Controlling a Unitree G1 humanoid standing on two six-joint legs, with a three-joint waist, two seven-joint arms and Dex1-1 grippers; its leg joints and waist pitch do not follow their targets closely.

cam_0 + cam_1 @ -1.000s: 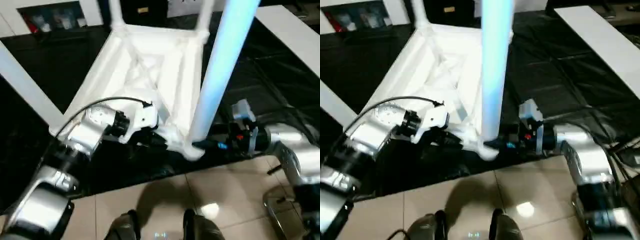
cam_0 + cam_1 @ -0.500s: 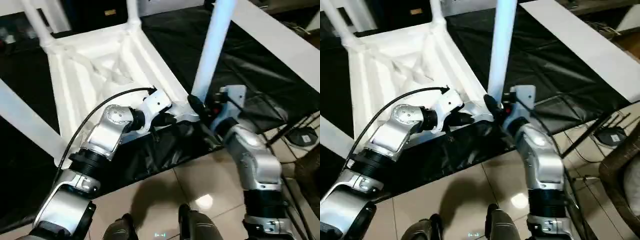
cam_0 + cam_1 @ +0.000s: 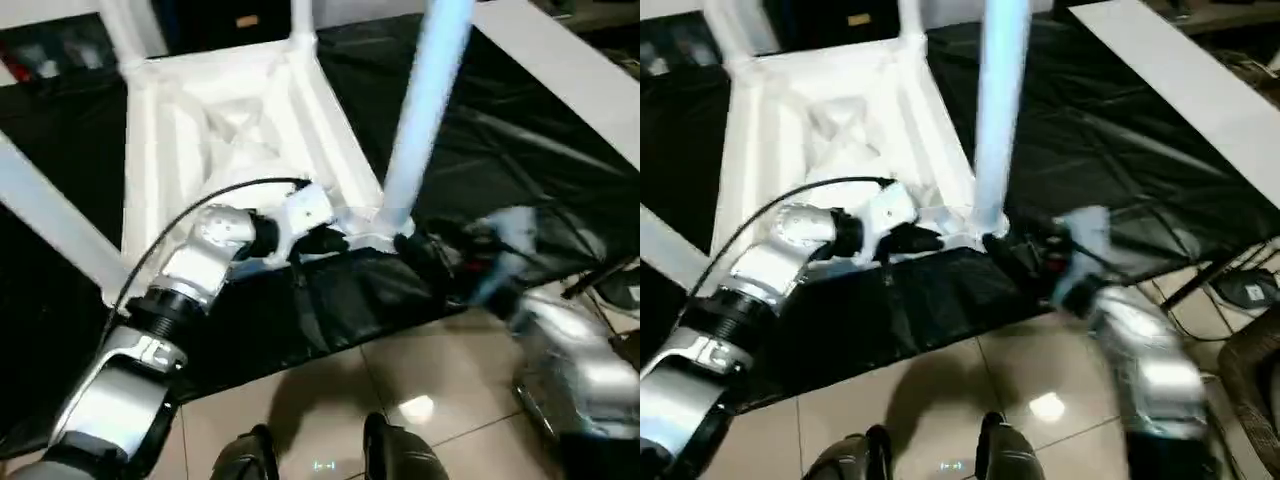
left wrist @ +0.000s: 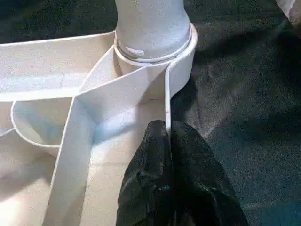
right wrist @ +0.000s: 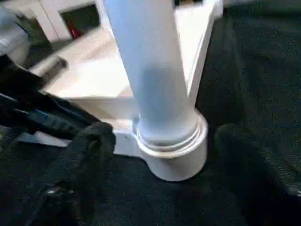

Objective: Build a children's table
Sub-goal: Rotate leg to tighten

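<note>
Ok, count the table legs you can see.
4: one leg upright in the near right corner socket, two legs at the far corners, and one leg slanting across the left side.

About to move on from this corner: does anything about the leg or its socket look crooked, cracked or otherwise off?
Nothing stands out. The leg stands upright in the corner socket, its collar flush on the rim all around. The table top lies upside down on the black sheet, ribs unbroken.

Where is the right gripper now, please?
The right gripper is at the table's near right corner, its open fingers on either side of the corner socket that holds the upright leg.
</note>
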